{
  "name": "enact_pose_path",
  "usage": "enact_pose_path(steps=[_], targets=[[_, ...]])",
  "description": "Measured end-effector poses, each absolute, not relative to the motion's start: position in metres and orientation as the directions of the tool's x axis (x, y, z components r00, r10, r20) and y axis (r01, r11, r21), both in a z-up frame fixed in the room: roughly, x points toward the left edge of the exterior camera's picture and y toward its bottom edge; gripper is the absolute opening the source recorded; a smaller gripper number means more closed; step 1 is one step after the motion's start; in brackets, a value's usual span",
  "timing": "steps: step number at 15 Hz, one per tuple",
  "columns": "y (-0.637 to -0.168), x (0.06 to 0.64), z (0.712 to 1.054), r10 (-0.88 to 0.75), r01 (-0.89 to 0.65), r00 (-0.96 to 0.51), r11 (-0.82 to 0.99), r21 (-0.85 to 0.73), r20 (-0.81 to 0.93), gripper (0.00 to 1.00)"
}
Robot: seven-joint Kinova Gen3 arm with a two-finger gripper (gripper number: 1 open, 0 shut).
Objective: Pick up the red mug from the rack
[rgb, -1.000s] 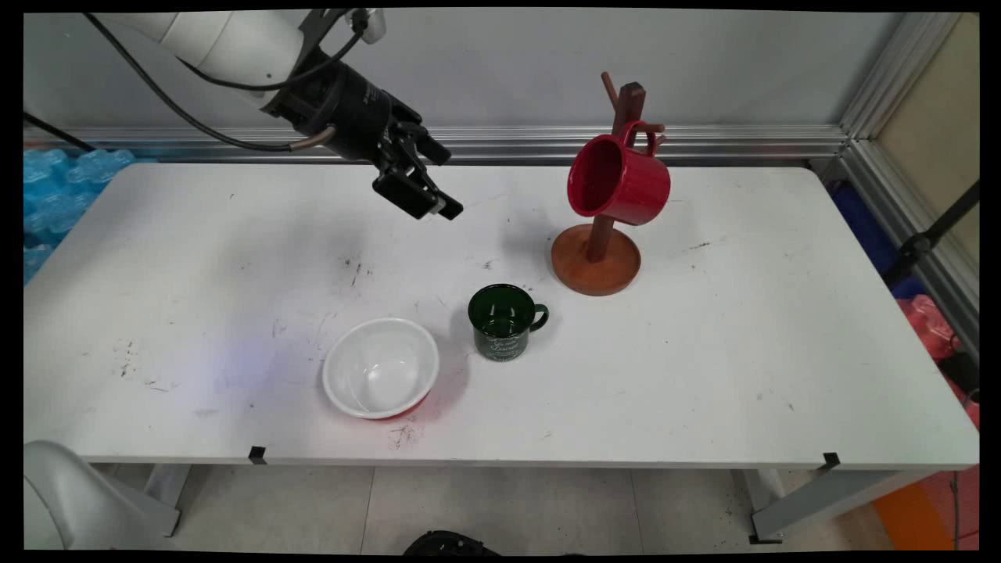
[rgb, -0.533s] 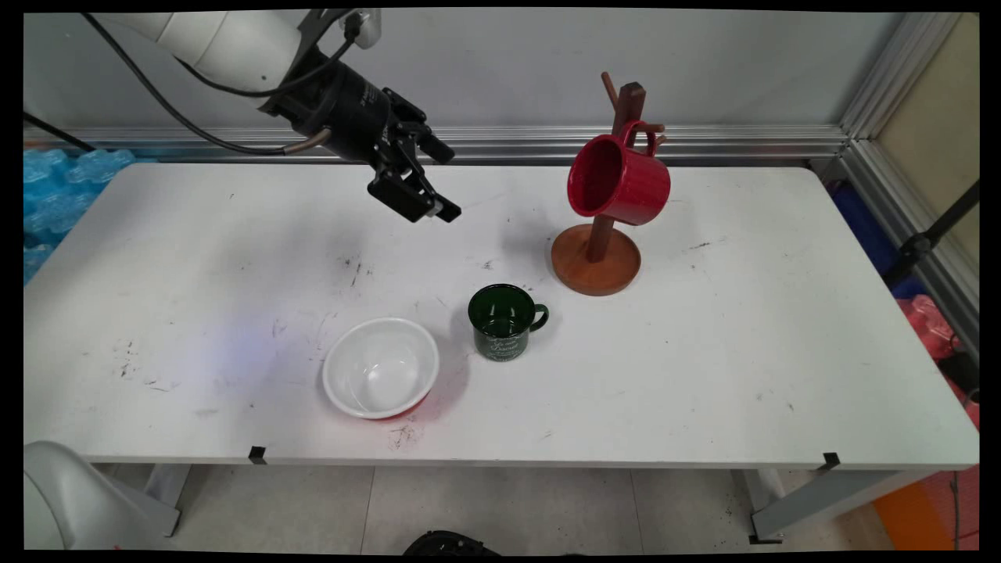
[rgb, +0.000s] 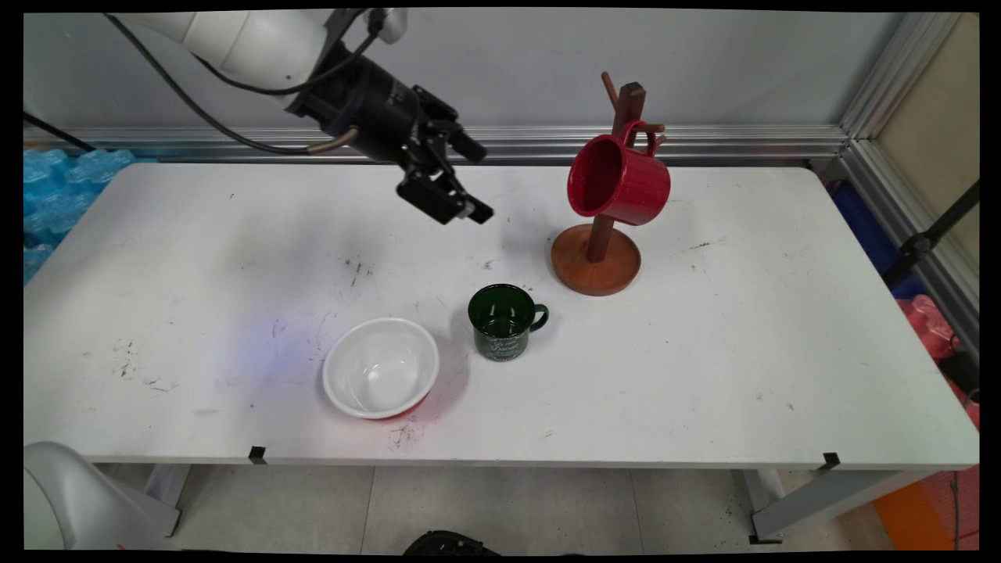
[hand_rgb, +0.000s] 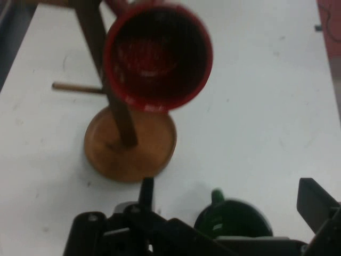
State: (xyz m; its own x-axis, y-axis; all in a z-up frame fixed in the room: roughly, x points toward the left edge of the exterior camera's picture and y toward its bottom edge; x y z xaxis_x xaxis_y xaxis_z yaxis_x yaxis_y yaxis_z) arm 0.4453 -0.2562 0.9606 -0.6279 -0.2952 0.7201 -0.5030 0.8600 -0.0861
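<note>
While the gripper (rgb: 463, 181) hangs empty in the upper middle of the frame, fingers spread wide, it is nearest the red mug (rgb: 618, 181), which hangs by its handle on a wooden mug tree (rgb: 596, 259) at upper right. That mug looks like glossy enamel: stiff, light, probably slippery, best held at rim or wall. Lower centre stand a dark green mug (rgb: 504, 321) and a white bowl (rgb: 381, 367) on the scuffed table (rgb: 743, 344).

Bright even light, soft shadows on the table (rgb: 704, 352); hand view blurred.
</note>
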Motion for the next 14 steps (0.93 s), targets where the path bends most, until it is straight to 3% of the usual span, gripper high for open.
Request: enact_pose_path(steps=[14], targets=[[-0.275, 0.388, 0.957, -0.295, -0.522, -0.565, 0.851, -0.058, 0.771, 1.0]])
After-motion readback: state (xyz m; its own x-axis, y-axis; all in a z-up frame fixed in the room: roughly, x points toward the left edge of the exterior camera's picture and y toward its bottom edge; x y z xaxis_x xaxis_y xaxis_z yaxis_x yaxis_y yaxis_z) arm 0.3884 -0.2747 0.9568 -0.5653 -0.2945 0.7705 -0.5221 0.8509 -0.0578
